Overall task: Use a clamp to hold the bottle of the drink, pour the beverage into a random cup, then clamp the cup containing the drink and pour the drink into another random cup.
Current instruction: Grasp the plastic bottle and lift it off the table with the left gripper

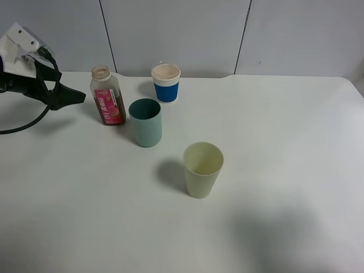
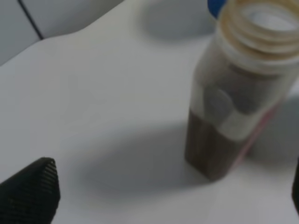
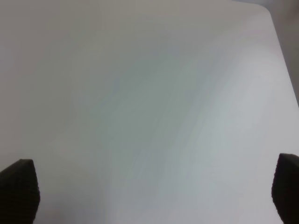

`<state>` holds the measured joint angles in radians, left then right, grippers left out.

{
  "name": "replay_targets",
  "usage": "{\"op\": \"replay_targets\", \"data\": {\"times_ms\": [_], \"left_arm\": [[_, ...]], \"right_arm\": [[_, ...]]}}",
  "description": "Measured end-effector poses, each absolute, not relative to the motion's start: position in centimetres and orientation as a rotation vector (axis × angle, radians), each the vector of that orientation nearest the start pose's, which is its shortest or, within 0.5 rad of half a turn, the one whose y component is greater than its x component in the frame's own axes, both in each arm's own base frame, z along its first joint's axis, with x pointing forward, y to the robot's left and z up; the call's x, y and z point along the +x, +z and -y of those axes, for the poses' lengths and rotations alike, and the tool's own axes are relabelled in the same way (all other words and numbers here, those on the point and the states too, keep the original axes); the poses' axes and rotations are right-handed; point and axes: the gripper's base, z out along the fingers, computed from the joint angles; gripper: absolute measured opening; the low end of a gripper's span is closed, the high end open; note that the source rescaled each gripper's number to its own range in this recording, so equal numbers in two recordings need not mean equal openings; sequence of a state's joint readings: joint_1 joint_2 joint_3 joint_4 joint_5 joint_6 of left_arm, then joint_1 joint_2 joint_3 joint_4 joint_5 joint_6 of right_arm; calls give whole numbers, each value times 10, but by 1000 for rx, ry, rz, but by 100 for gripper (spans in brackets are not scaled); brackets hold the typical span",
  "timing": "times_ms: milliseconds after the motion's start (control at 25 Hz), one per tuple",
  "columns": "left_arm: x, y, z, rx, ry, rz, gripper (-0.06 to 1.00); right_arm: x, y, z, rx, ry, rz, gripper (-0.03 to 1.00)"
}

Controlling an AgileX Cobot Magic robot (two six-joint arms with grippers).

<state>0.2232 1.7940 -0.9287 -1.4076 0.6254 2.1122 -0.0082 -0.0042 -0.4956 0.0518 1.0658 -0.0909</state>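
Far left, the left gripper (image 1: 73, 96) hangs just beside the bottle (image 1: 108, 96), not touching, jaws wide apart. The wrist view shows the bottle ahead, btwn the two fingers. The bottle stands upright near the back of the table (image 1: 284, 142), cap off, beverage (image 2: 205, 149) inside, so step 1 (grasp the bottle) is in hand and nothing is poured yet.

The next move, I judge: ease fwd till the fingers straddle the body below the neck, close, and keep it upright, since the mouth is open.

Right of the bottle stands the teal cup (image 1: 145, 122), then a blue-sleeved paper cup (image 1: 166, 83) behind it. The yellow-green cup (image 1: 203, 169) sits nearer the front, approx. mid-table, looking empty.

The right gripper (image 3: 153, 191) is over bare table, jaws apart, holding nothing.
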Motion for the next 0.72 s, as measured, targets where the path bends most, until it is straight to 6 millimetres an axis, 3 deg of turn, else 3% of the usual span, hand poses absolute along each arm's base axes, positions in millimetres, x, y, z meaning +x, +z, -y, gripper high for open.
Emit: {"op": "replay_targets", "data": {"times_ms": [240,520,720], "left_arm": [[359,153,-26,885,-292,-2074,100],[361,131,-20,1039,-324,-1974,100],[362,119,-16,1034,-391,-1933,100]], "right_arm": [[-5,276,-4,-87,0,-2047,100],[-5,276,-4,-87,0,-2047,100],[-5,276,-4,-87,0,-2047,100]]}}
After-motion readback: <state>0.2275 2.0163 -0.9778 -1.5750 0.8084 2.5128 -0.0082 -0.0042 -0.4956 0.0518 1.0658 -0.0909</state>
